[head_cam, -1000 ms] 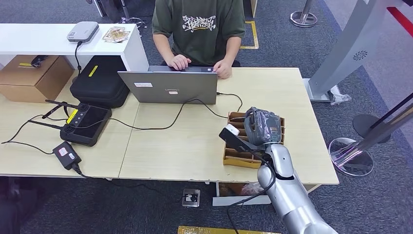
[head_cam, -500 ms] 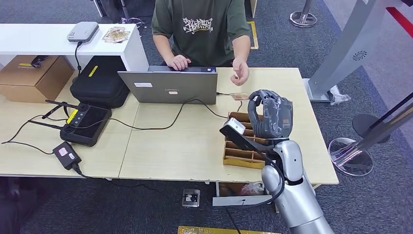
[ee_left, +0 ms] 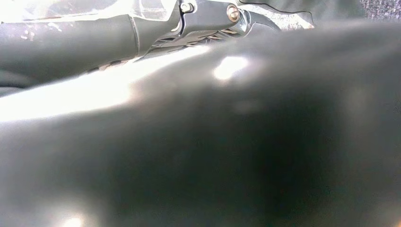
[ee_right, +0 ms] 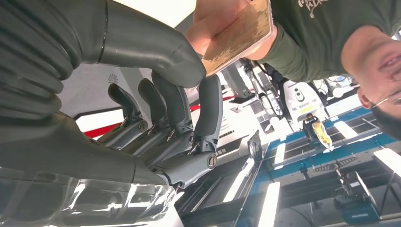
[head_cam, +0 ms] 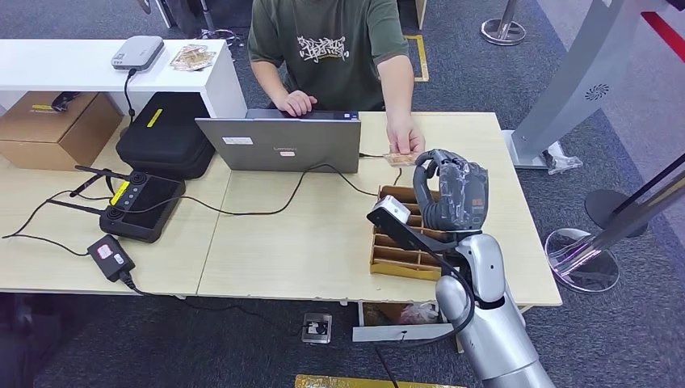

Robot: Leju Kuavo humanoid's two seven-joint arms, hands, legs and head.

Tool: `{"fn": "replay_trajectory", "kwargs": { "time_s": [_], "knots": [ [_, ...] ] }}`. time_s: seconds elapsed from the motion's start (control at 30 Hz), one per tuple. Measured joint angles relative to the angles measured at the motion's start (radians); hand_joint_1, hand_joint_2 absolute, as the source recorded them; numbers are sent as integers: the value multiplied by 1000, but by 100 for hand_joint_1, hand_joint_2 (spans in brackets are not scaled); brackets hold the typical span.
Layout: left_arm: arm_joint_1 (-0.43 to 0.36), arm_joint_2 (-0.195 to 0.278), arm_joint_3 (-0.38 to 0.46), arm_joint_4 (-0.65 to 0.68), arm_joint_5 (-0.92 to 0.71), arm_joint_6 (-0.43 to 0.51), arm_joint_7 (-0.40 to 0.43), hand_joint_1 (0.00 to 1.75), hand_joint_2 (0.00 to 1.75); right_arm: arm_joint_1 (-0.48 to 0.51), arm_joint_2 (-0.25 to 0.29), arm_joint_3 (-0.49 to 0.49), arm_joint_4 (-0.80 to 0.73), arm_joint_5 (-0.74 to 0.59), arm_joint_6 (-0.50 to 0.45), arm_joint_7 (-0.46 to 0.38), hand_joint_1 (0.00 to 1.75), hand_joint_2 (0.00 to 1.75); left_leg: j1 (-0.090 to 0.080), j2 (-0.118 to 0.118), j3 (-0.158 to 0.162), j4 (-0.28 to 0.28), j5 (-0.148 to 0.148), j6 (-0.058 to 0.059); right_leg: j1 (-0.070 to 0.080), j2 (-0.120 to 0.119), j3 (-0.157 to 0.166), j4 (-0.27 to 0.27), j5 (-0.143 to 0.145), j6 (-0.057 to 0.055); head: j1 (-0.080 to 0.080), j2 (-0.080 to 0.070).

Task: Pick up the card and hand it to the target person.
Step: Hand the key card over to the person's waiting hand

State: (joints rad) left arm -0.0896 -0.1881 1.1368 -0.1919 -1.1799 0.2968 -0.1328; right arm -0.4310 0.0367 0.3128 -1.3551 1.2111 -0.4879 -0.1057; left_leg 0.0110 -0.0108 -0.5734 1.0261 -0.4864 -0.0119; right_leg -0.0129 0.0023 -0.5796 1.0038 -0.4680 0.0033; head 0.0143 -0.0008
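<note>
A tan card [head_cam: 397, 159] hovers over the far right part of the table, in front of the seated person. My right hand [head_cam: 448, 194] is raised above the cardboard card box [head_cam: 396, 260] and pinches the card's near end between thumb and a finger. In the right wrist view the card [ee_right: 241, 33] sticks out past my thumb [ee_right: 156, 52], and the person's hand [ee_right: 213, 19] grips its other end. The person's hand [head_cam: 404, 141] reaches over from beside the laptop. My left hand [ee_left: 156, 23] shows as dark blurred parts; I cannot tell how its fingers lie.
A grey laptop [head_cam: 279, 144] with a cable stands at the table's far middle. A remote controller [head_cam: 141, 206], a small adapter [head_cam: 111, 255] and a black case [head_cam: 165, 133] are on the left. A stanchion base [head_cam: 583, 260] is on the floor to the right.
My right hand rose from the card box and carried the card toward the person. The person's hand left the laptop, came over and now grips the card's far end.
</note>
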Motion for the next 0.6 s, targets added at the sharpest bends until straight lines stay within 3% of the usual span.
{"fn": "replay_trajectory", "kwargs": {
  "time_s": [0.07,0.6],
  "knots": [
    [0,0,0,0,0,0,0,0,0,0,-1,0,0,-1,0,0,0,175,0,0,0,0,0,0,0,0,0,0,0,0,0,0],
    [0,0,0,0,0,0,1,0,0,25,-2,0,6,-64,-26,-23,0,175,0,0,0,0,0,0,0,0,0,0,0,0,0,0]
  ]
}}
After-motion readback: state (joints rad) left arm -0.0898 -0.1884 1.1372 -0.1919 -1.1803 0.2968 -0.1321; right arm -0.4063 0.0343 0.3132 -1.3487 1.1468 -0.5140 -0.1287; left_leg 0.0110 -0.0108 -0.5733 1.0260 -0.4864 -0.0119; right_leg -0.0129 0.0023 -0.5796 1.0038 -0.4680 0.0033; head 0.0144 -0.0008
